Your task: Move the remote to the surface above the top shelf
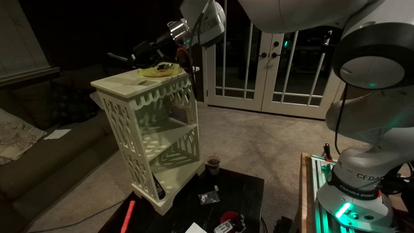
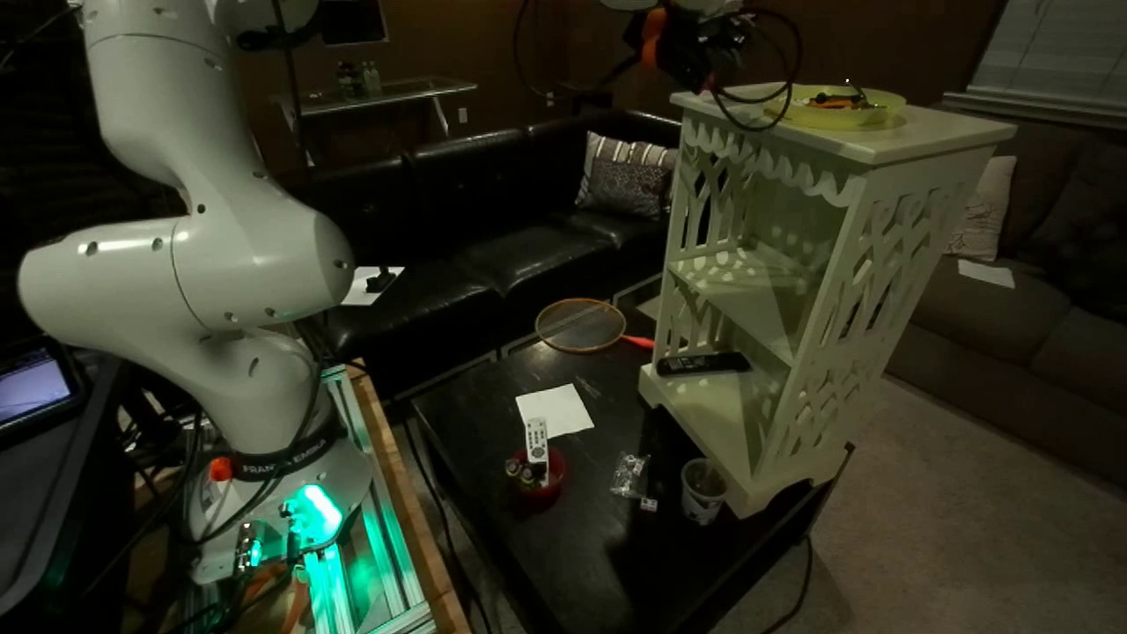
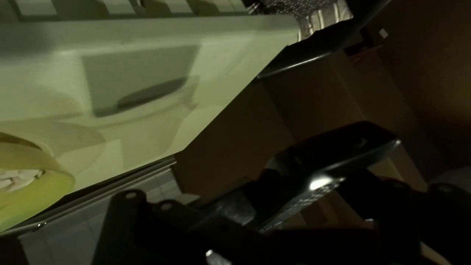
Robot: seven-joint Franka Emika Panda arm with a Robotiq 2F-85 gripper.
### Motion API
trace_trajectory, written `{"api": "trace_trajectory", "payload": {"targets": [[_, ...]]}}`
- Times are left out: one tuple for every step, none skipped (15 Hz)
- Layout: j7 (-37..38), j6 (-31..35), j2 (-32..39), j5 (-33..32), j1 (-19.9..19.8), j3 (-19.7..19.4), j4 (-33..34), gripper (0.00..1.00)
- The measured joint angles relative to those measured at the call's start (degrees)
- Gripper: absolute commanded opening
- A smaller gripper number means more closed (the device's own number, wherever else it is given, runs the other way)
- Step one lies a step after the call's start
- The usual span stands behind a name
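- Gripper [image 1: 137, 58]: higher than the stand's [image 2: 828, 308] top [image 2: 933, 132]; jaw state unclear, hard to make out in the dark wrist view.
- Black remote [image 2: 703, 364]: on the stand's bottom board [image 2: 718, 401], along a side wall [image 1: 132, 154], one end near the front edge.
- Yellow dish [image 2: 845, 120]: on the top, small things [image 2: 836, 101] in it.
- Cup [image 2: 704, 493]: on the tabletop [image 2: 581, 546], just beside the stand's front corner.
- Red bowl [image 2: 553, 489]: near the tabletop's edge, a white remote [image 2: 536, 438] jutting past its rim.

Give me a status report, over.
Gripper near top board, jaw state unclear. Black remote in bottom compartment. Yellow dish on the board could crowd placement.
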Motion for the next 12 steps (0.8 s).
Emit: {"api": "trace_trajectory", "payload": {"targets": [[0.0,2.6,-0.2,-0.1,0.7,0.4,0.1,0.42],[0.1,4.2,-0.5,-0.7,1.1,0.9,0.3,0.42],[1.0,4.7,-0.8,-2.2,1.0,1.9,0.9,0.42],[2.5,4.7,-1.1,-4.5,0.7,2.9,1.6,0.42],[4.4,4.7,-1.6,-6.9,0.1,3.8,2.6,0.67],[4.9,4.7,-1.8,-7.4,0.0,4.2,3.0,0.67],[4.9,4.8,-1.8,-7.4,0.1,4.3,2.9,0.67],[4.9,4.8,-1.7,-7.4,0.0,4.3,2.7,0.67],[4.8,4.8,-1.6,-7.4,0.0,4.3,2.6,0.42],[4.8,4.8,-1.5,-7.4,-0.1,4.3,2.6,0.42],[4.8,4.8,-1.5,-7.4,-0.1,4.3,2.5,0.42],[5.0,4.9,-1.5,-7.5,-0.2,4.4,2.5,0.42]]}}
